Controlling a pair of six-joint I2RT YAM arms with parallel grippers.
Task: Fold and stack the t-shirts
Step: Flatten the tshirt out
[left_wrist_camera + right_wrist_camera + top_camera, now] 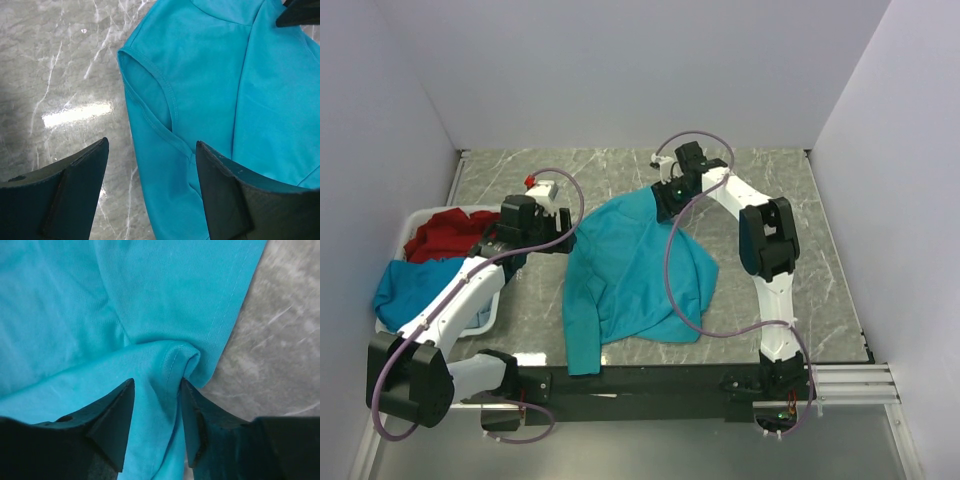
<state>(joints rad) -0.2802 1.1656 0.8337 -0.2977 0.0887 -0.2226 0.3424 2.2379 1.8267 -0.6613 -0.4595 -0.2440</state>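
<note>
Teal cotton bunches between the right fingers (pixel 112 425), which are closing on a hemmed fold of the teal t-shirt (pixel 175 290) toward the far edge of the bench (pixel 800 220). We see the left fingers (pixel 75 185) spread wide and holding nothing. They hover above bare marble just beside the shirt's left side, where a sleeve (pixel 145 85) opens with its stitched hem uppermost. Out from both arms, the garment sprawls across the middle of the bench, rumpled and doubled over on itself, one long strip trailing to the near edge. At the left edge a white basket (pixel 485 310) holds a red t-shirt (pixel 445 232) and a blue t-shirt (pixel 410 285), both heaped and unfolded.

We judge the step in hand to be spreading this shirt flat before any fold is made. The task looks barely begun, with no stack in sight. To do it well, we would bring the left fingers down over the sleeve seam and close on one layer only, then draw the two grips apart until the cloth lies smooth. The right fingers appear set to gather more than one layer, so a hard pull may drag the whole shirt rather than open it. Slow, level tension, low over the marble, should serve best.
</note>
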